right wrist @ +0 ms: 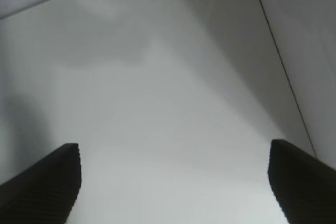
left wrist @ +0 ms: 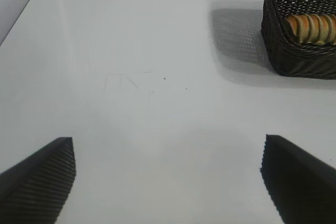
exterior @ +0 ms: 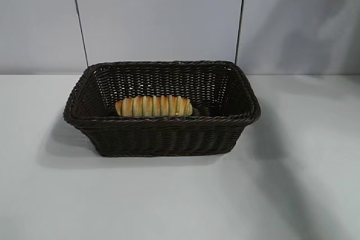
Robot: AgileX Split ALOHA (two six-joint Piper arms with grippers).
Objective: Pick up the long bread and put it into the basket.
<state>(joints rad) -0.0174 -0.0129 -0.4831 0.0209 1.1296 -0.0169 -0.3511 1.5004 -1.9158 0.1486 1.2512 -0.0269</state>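
Note:
The long bread [exterior: 153,105], golden with brown crosswise ridges, lies flat inside the dark brown wicker basket [exterior: 163,139] near its front wall. The left wrist view catches one corner of the basket [left wrist: 294,56] with the long bread [left wrist: 312,29] in it. My left gripper [left wrist: 168,153] hangs open over bare white table, well away from the basket. My right gripper [right wrist: 174,156] is also open, over bare table, with nothing between its fingers. Neither arm shows in the exterior view.
The white table [exterior: 180,200] spreads wide on every side of the basket. A pale wall [exterior: 169,15] with two thin dark vertical lines stands behind it. The right wrist view shows the table meeting that wall.

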